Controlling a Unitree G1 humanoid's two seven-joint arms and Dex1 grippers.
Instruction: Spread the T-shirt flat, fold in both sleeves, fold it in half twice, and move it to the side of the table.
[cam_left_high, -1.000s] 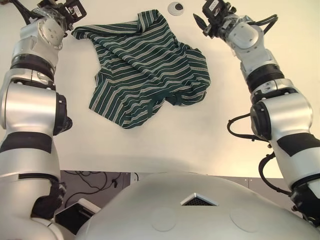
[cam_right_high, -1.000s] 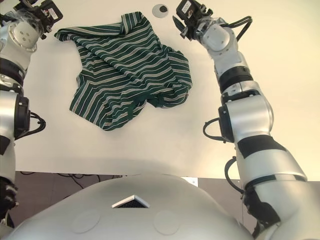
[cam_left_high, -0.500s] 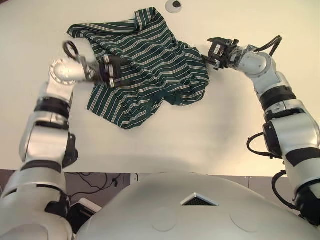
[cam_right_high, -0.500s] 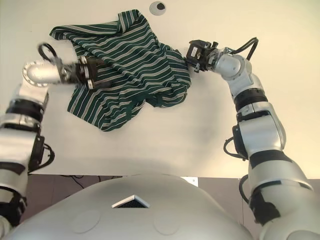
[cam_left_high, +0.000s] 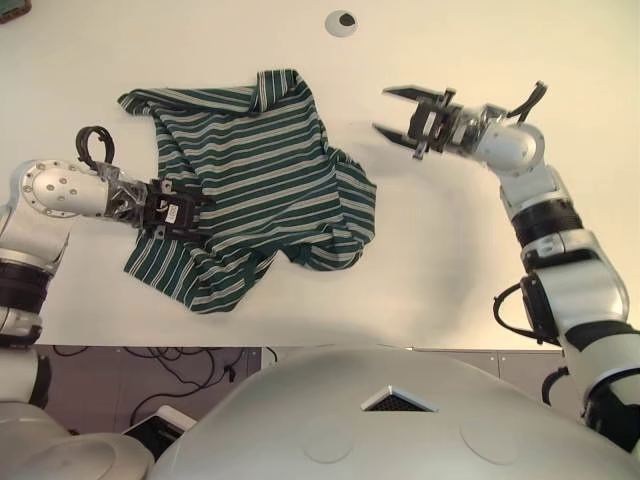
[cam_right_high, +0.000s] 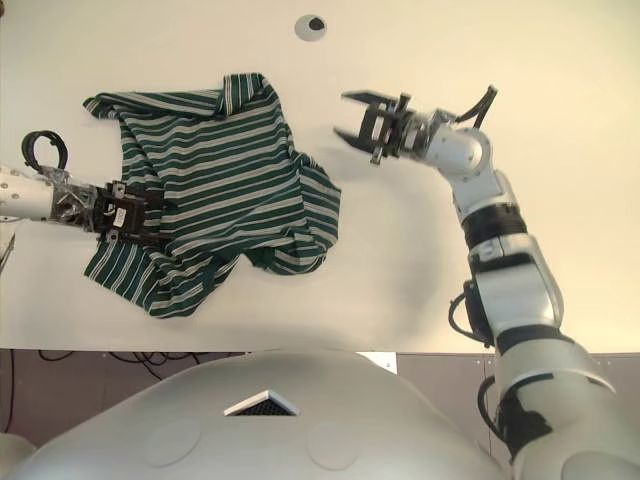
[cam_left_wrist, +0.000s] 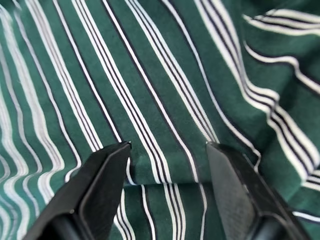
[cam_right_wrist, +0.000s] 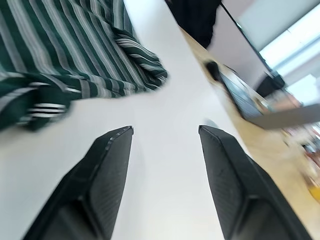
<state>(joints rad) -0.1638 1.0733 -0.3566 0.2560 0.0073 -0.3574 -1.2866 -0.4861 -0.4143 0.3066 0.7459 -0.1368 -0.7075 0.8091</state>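
The striped T-shirt (cam_left_high: 260, 190) looks limp and light, probably best pinched at its hem corners; left end effector (cam_left_wrist: 167, 150) and right end effector (cam_left_high: 382, 110) both have fingers apart.

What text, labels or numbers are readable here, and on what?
White label on the left gripper: print too small to read.
T-shirt: stripes only, no text.
Table: no writing.
So nothing can be quoted.

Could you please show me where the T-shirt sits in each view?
Left eye view: T-shirt left of centre.
Right eye view: left of centre.
Left wrist view: beneath left end effector.
Right wrist view: beyond right end effector.
Shared landmark: left end effector on it.
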